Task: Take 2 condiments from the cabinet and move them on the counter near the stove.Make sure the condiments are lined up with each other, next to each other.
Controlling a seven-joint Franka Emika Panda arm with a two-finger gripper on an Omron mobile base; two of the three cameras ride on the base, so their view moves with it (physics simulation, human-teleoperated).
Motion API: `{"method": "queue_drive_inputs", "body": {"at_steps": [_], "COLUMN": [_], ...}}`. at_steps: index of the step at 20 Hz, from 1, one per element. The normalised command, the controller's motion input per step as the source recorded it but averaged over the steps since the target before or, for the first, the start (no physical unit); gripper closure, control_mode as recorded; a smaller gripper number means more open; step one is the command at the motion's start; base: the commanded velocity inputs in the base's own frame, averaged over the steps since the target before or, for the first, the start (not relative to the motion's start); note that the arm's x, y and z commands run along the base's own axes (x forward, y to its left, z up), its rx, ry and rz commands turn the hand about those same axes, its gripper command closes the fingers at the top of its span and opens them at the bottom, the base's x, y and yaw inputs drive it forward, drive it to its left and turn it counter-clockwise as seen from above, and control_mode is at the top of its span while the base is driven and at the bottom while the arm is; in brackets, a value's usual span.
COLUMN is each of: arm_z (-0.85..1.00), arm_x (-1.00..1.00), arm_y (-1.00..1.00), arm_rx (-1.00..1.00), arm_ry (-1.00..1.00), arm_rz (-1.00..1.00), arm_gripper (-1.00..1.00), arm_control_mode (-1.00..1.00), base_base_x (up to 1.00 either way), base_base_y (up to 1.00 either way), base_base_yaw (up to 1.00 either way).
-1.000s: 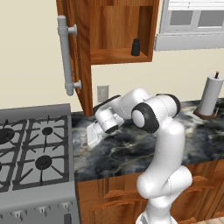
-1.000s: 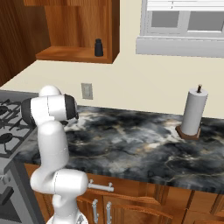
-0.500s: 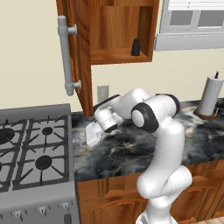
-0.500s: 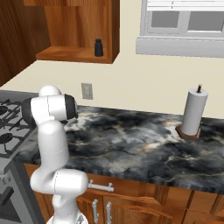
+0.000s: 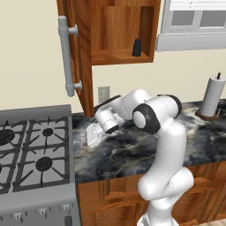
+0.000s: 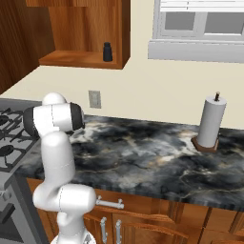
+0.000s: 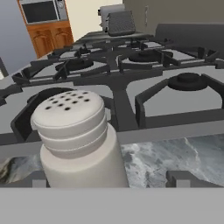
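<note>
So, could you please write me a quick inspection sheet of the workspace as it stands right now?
Surface: dark marbled counter beside the stove.
Job's things: light grey shaker stands upright on the counter at the stove's edge; black shaker sits on the shelf of the wooden cabinet, whose door is open.
Clutter: paper-towel roll on its stand at the far end of the counter.
Grippers: gripper low over the counter, open, its fingertips either side of the grey shaker, not clamped on it.
Cables: nothing seen.
Surroundings: wall outlet, window, base cabinets below the counter.
</note>
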Motion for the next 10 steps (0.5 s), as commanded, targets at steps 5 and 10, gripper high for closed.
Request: {"method": "queue_drive_inputs", "body": {"at_steps": [5, 10], "arm_z": [0.00, 0.02], "arm_x": [0.00, -0.01], "arm_y": [0.00, -0.07], "arm_rx": [0.00, 0.00], "arm_ry": [0.00, 0.00], "arm_rz": [0.00, 0.00], "arm_gripper": [-1.00, -1.00], "arm_control_mode": [-1.00, -1.00], "base_base_x": [0.00, 0.00], "base_base_y": [0.00, 0.00], "base_base_yaw": [0.00, 0.00]}}
